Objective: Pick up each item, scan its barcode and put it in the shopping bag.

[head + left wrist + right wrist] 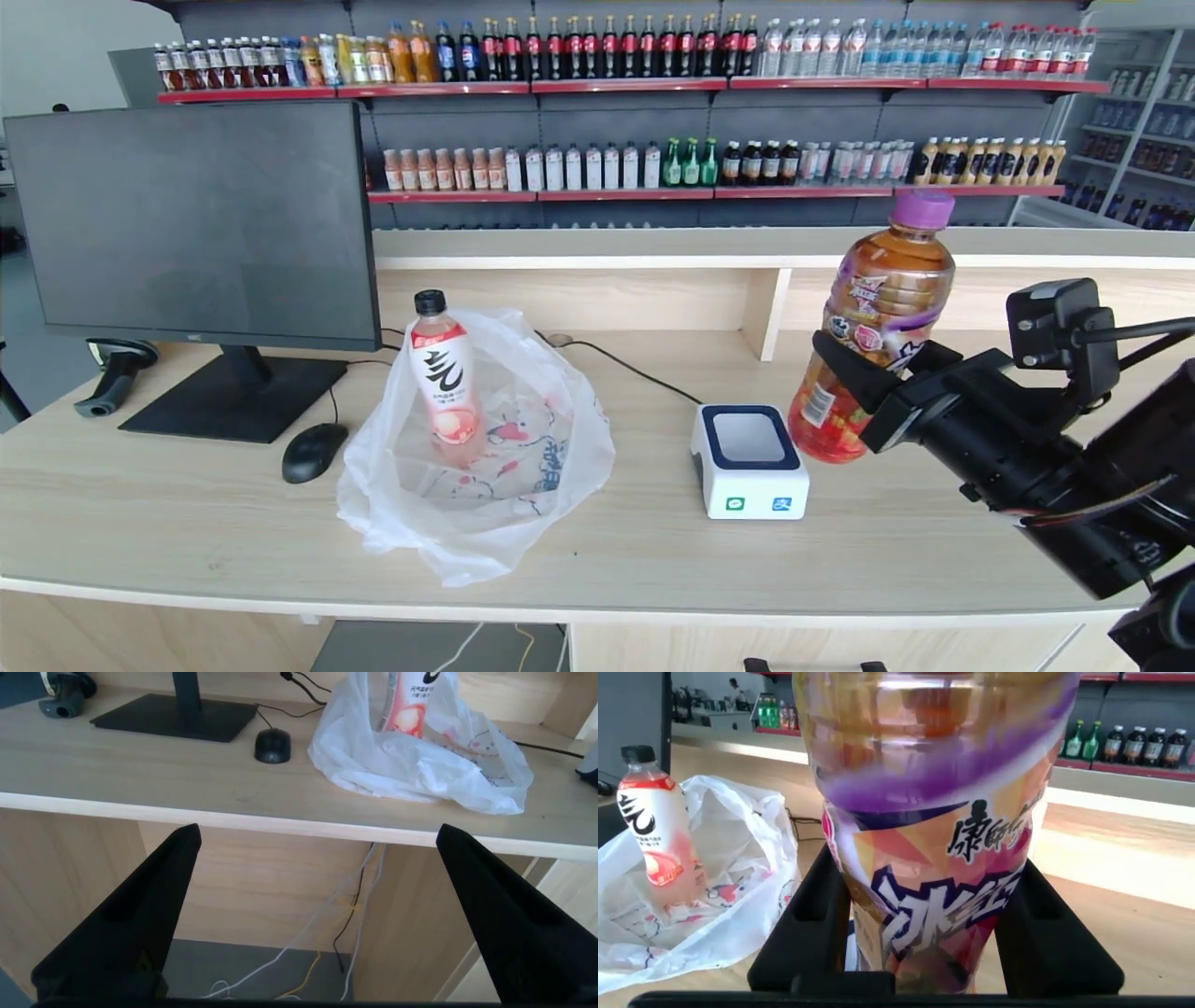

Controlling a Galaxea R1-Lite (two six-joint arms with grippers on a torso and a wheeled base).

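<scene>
**Tea bottle beside the scanner**

The right gripper (854,373) squeezes the tilted tea bottle (882,299), at 3 o'clock of the scanner (747,457). At 9 o'clock, a pink bottle (444,383) stands in the bag (551,467). The left gripper (318,915) is wide open, empty.
</scene>
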